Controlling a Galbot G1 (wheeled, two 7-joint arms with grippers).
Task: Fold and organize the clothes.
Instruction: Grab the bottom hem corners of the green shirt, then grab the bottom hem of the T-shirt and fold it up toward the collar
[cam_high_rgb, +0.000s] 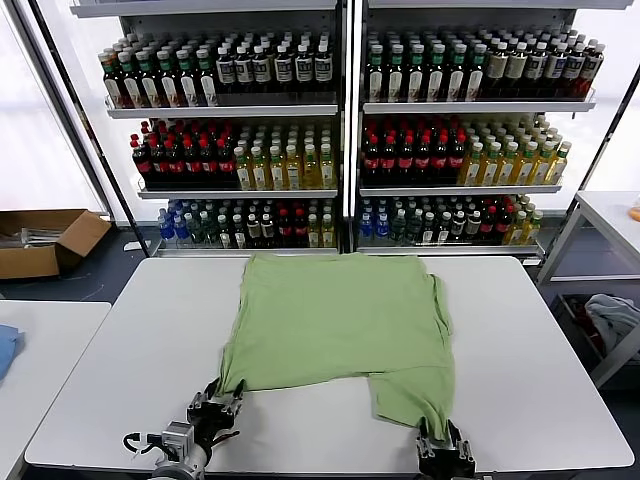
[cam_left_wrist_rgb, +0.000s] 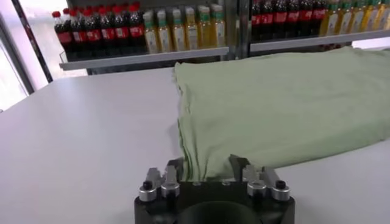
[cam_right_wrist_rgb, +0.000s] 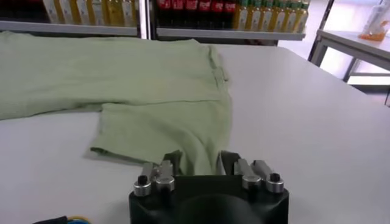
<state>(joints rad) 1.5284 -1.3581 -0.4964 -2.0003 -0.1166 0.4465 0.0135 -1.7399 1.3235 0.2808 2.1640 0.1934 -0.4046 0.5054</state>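
Two grippers are on the near hem of the light green polo shirt (cam_high_rgb: 335, 325), which lies face-down mid-table. The left gripper (cam_high_rgb: 213, 408) is closing on the corner at seven o'clock; the right gripper (cam_high_rgb: 441, 447) is closing on the hanging flap at five o'clock. One fold looks partly made, the rest undone. White table (cam_high_rgb: 540, 340) offers open room from nine and three o'clock; bottle shelves (cam_high_rgb: 350, 150) stand beyond the twelve o'clock edge.
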